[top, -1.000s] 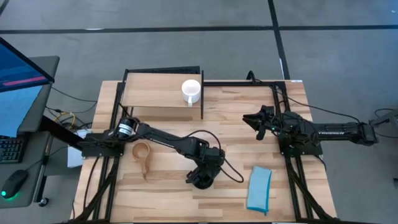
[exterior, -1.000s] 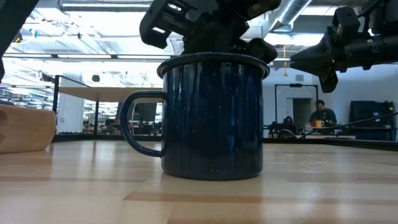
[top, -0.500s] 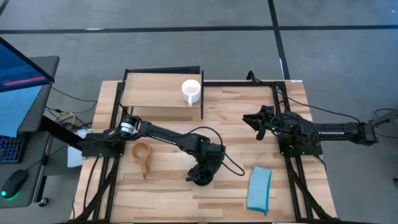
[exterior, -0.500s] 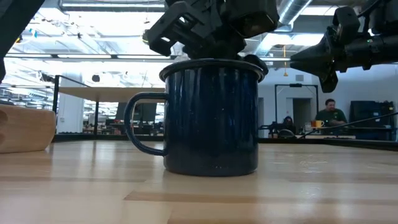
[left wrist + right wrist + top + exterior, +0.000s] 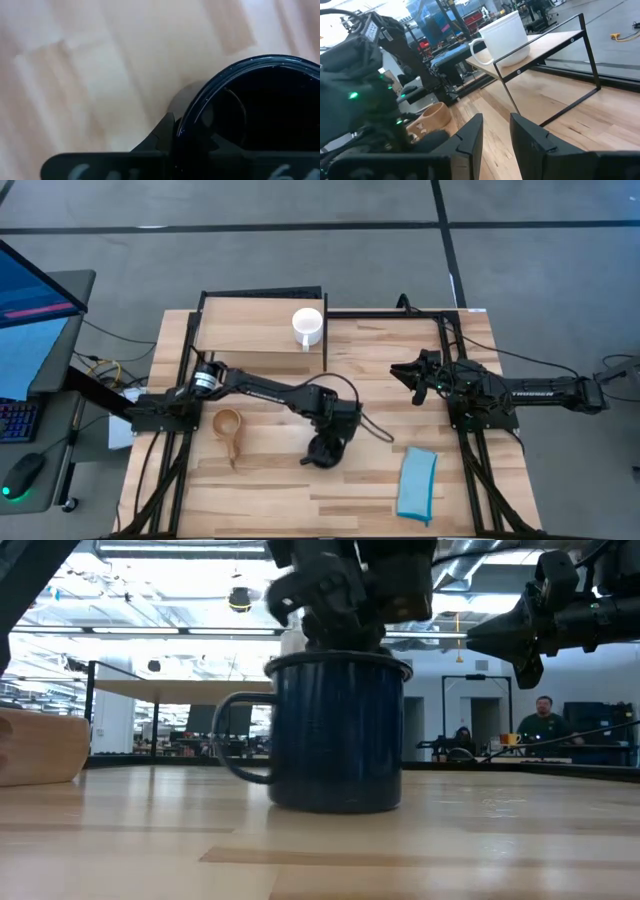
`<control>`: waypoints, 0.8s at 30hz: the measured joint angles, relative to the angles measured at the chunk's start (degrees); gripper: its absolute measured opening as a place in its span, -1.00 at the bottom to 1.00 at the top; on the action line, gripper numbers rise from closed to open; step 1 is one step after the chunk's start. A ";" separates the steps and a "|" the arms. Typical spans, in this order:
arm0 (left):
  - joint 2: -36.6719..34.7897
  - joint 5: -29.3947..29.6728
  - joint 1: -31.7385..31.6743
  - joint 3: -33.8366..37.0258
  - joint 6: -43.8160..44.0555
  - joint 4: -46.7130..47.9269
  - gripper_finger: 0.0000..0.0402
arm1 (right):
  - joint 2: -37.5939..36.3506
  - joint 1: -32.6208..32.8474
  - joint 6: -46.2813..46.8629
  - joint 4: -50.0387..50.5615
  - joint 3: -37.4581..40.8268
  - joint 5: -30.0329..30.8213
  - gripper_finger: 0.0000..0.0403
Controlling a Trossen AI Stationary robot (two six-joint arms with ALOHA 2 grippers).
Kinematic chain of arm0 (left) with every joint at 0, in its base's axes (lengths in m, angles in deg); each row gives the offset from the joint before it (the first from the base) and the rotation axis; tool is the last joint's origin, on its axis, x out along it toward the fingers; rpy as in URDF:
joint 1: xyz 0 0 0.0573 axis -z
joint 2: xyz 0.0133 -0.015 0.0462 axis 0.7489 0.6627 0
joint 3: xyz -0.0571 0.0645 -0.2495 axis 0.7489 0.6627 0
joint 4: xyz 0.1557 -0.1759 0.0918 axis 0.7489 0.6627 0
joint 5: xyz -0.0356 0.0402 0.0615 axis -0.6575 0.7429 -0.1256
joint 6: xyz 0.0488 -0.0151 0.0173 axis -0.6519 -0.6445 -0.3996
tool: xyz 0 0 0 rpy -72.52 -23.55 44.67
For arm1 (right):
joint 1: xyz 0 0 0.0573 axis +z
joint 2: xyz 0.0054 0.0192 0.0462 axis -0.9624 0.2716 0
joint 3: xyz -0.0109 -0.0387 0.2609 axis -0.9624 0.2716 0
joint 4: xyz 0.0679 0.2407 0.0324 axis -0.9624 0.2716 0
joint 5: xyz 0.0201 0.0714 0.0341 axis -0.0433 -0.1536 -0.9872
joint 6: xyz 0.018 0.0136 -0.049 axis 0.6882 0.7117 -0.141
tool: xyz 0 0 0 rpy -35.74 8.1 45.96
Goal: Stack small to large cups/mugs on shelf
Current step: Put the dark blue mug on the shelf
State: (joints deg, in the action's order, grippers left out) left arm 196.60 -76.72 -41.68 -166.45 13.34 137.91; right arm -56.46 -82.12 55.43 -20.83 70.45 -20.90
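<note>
left hand [image 5: 345, 635] grips navy mug [image 5: 335, 735] by its rim.

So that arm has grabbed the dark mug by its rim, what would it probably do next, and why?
Probably lift it straight up a little. The left gripper has its fingers shut on the rim of the dark mug, which rests on the tabletop. The white mug already stands on the shelf, so the dark one must clear the table before going there.
</note>
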 joint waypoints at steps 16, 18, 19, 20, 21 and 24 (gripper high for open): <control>-7.60 4.81 -7.20 0.26 10.04 5.90 -0.98 | 0.02 0.02 0.00 1.44 0.00 -1.26 -0.41; -10.18 4.78 -8.00 0.13 11.26 6.02 -0.98 | 0.00 0.02 0.00 1.87 0.00 -1.27 -0.41; -11.38 4.92 -8.36 0.13 11.64 6.40 -0.98 | 0.00 0.02 0.00 2.22 0.00 -1.27 -0.41; -12.51 5.39 -8.73 0.13 11.79 7.10 -0.98 | 0.00 0.02 0.00 2.63 0.00 -1.25 -0.41; -13.86 6.15 -9.08 0.14 12.10 7.70 -0.98 | 0.02 0.02 0.00 2.90 0.00 -1.25 -0.41; -18.13 11.29 -10.28 0.13 13.18 10.28 -0.98 | 0.00 0.02 0.00 3.02 0.00 -1.26 -0.41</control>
State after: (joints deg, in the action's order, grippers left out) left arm 178.46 -65.43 -51.96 -166.32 26.51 148.19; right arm -56.46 -82.10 55.43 -17.82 70.45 -22.16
